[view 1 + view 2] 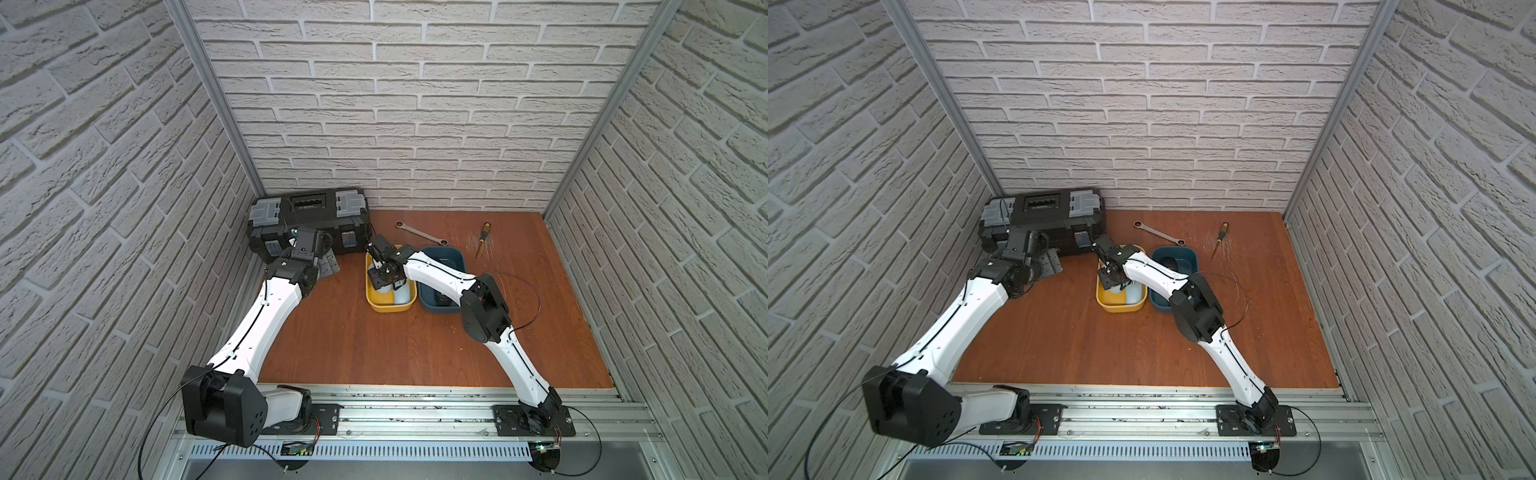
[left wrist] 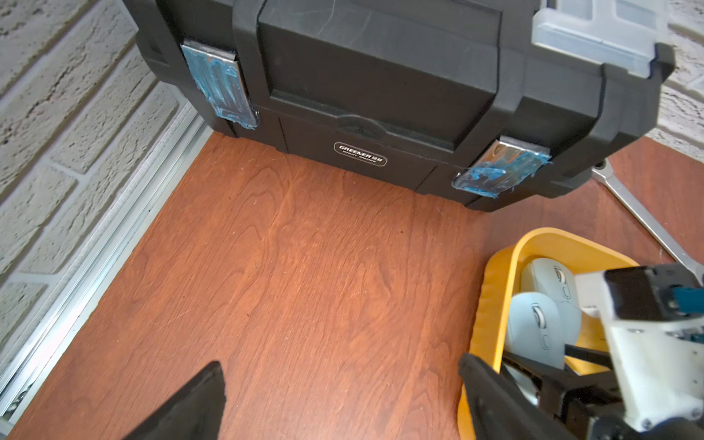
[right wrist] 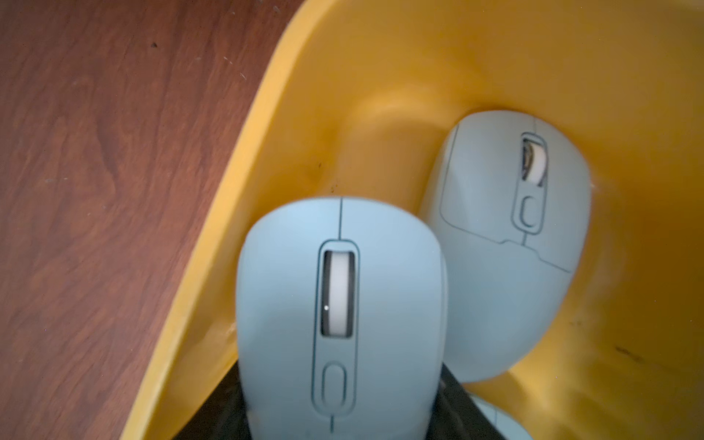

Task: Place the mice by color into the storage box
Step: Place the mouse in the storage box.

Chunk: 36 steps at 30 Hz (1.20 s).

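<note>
Two black fingers of the left end effector [image 2: 335, 407] stand spread wide over bare worktop [image 2: 304, 285], pinching nothing, just in front of the black toolbox [image 2: 381, 76]. Right of it sits the yellow bin [image 1: 392, 308]. The right end effector [image 1: 385, 284] reaches down into it, pressed onto a pale blue mouse [image 3: 339, 297] with a white scroll wheel. A second pale blue mouse [image 3: 506, 247] lies tilted by the bin's wall, close beside the held one. The right wrist view shows a sliver of a third mouse [image 3: 503, 423]; in both top views the arm hides most of them. Just beside the yellow bin is the dark blue bin [image 1: 1192, 259], where a top view shows a black mouse [image 1: 1169, 262]. Behind, farther right, lie a wrench [image 1: 422, 232] and a screwdriver [image 1: 482, 239].
</note>
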Tool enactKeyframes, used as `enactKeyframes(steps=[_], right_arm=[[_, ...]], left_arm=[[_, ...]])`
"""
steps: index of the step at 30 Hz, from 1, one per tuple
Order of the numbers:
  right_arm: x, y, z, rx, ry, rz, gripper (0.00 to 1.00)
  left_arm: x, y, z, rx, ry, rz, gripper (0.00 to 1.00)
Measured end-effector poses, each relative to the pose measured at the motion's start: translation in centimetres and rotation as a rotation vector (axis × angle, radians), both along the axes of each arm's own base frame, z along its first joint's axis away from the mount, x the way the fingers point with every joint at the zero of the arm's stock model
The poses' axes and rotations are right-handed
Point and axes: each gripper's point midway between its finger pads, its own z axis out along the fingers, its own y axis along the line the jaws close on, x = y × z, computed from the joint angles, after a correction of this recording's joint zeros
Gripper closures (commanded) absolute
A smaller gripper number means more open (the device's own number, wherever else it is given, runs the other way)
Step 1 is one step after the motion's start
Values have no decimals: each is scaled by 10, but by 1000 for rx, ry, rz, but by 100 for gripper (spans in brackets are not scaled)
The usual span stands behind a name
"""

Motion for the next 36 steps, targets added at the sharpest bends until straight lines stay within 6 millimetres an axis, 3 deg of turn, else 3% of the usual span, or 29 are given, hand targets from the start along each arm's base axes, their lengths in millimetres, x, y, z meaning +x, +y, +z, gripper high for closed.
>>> enactKeyframes(steps=[4,8,14,17,20,24,27,29,32,36], right_arm=[[0,-1,0,-2,4,-4,35],[6,2,13,13,-23,-9,27],[15,3,35,27,-69,-19,26],[15,-1,52,35,-84,-18,26],[15,-11,84,51,-127,-23,26],[13,-52,147,68,-215,-69,26],[13,-103,184,82,-273,-144,26],[14,-143,198,62,-310,-211,26],[8,-209,200,10,-357,-332,26],[-13,-274,168,-19,-379,-427,25]], left_arm=[[1,-1,1,-2,-3,-3,2],[2,-2,1,-3,-5,-4,2],[9,-8,4,-7,1,-31,2],[18,-12,11,-10,-8,-43,2],[25,-13,21,-12,-13,-43,2],[36,-17,31,-10,-10,-62,2],[45,-24,28,-16,18,-99,2],[52,-29,21,-20,41,-118,2],[58,-33,5,-14,81,-140,2],[65,-36,-6,1,78,-183,2]])
